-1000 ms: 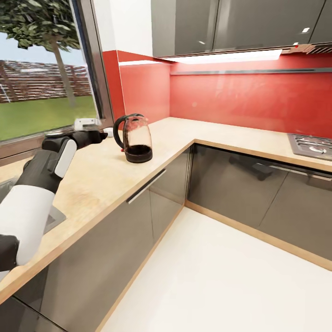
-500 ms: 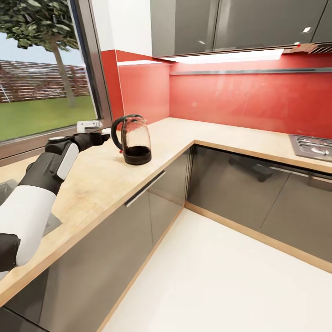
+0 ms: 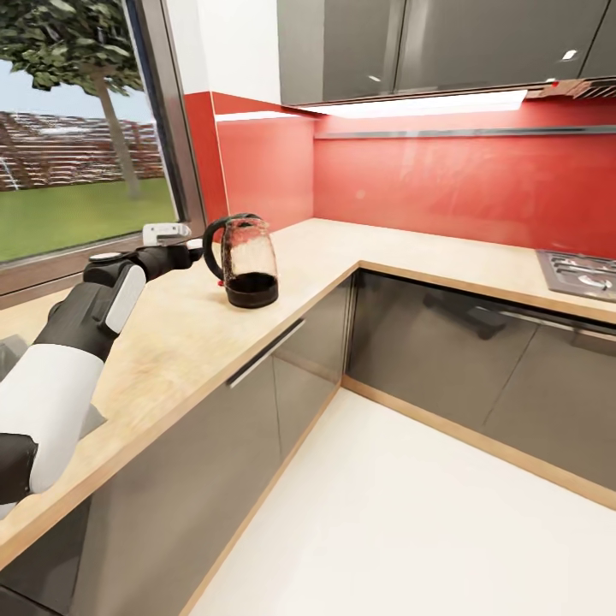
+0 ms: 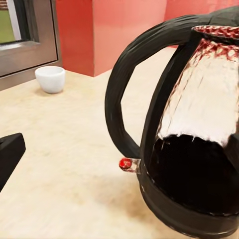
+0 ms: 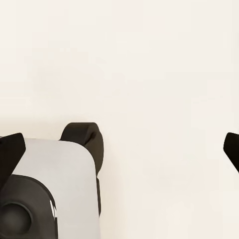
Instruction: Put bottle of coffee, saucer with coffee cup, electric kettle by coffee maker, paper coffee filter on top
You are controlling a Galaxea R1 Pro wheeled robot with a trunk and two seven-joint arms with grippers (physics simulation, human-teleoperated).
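Kettle (image 3: 244,272) upright, dark liquid inside

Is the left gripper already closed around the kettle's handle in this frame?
No: in the left wrist view the kettle's handle stands free ahead of the left gripper, with bare countertop between it and the one visible fingertip.

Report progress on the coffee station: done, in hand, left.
Done: nothing looks finished. The electric kettle stands upright on the countertop; no coffee maker is visible beside it. In hand: the left gripper reaches at the kettle's handle, not visibly closed on it. Left: a white cup sits near the window, with no saucer under it; bottle, filter and saucer placements are unconfirmed.
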